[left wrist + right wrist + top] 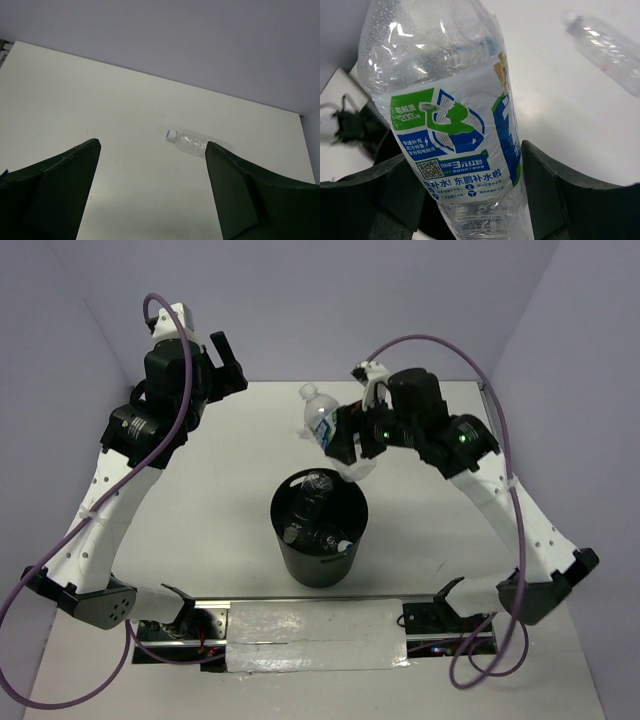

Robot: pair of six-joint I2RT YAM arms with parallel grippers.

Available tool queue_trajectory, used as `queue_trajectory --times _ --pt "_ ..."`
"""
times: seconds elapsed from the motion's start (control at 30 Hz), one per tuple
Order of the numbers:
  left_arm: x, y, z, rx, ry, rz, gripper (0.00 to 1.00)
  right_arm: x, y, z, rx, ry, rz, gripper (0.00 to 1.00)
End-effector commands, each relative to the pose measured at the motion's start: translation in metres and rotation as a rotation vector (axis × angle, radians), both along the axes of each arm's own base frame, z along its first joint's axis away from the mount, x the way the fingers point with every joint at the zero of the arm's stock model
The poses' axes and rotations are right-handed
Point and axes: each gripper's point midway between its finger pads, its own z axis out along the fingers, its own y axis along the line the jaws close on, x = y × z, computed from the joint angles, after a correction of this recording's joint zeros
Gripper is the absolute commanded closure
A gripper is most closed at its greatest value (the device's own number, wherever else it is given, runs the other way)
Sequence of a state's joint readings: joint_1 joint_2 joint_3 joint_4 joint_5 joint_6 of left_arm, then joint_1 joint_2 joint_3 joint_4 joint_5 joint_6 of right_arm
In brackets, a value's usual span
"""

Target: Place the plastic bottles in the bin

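Clamping the labelled bottle [320, 420], cap tilted up and away, the right gripper [345, 448] hangs just beyond the far rim of the bin [275, 510]; the left gripper [152, 145] gapes wide, empty.

Premises: a robotics test cell, not a domestic or commercial setting. A bare white table [200, 490] is boxed in by plain lavender walls [300, 300]. A left arm [100, 510] and right arm [525, 525] are fixed at its near edge, trailing purple cables [432, 338].

a white table [200, 500], lavender walls [300, 300], silvery tape [315, 638] at near edge.
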State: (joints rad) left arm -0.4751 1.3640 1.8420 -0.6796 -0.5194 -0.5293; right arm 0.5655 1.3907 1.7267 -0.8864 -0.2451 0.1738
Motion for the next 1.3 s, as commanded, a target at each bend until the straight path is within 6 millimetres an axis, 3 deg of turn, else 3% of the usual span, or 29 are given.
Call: queue_trajectory --times 0.0,0.2,0.43,0.6,0.67,0.77,0.9,1.07,1.17,1.2,1.27 --pt "-0.003 0.002 0.018 -0.049 -0.060 -0.006 0.01 -0.032 0.026 0.026 0.114 -0.113 0.114 0.49" --pt "-0.006 0.001 0.015 -0.067 -0.054 -0.012 0.01 -0.066 0.052 0.020 0.235 -0.121 0.191 0.49" --pt "-0.008 0.003 0.011 -0.074 -0.050 0.001 0.01 -0.082 0.069 -0.014 0.223 -0.070 0.237 0.47" --pt "-0.010 0.006 0.014 -0.082 -0.060 0.012 0.01 -0.092 0.072 -0.031 0.197 -0.063 0.267 0.23" --pt "-0.010 0.008 0.013 -0.078 -0.058 0.021 0.01 -0.094 0.069 -0.029 0.192 -0.072 0.263 0.07" --pt "-0.010 0.007 0.010 -0.076 -0.053 0.015 0.01 -0.096 0.062 -0.016 0.197 -0.108 0.251 0.00" --pt "-0.008 0.007 0.010 -0.079 -0.047 0.021 0.01 -0.087 0.044 0.007 0.177 -0.195 0.175 0.00" --pt "-0.010 0.008 0.016 -0.084 -0.071 0.023 0.01 -0.055 0.005 0.018 0.082 -0.289 -0.062 0.00" --pt "-0.009 0.008 0.014 -0.076 -0.062 0.020 0.01 -0.032 -0.018 0.014 0.077 -0.262 -0.240 0.00" --pt "-0.009 0.008 0.013 -0.076 -0.059 0.022 0.01 -0.016 -0.033 0.003 0.063 -0.228 -0.321 0.00" --pt "-0.008 0.006 0.011 -0.078 -0.055 0.015 0.01 -0.003 -0.043 -0.012 0.122 -0.111 -0.423 0.00"
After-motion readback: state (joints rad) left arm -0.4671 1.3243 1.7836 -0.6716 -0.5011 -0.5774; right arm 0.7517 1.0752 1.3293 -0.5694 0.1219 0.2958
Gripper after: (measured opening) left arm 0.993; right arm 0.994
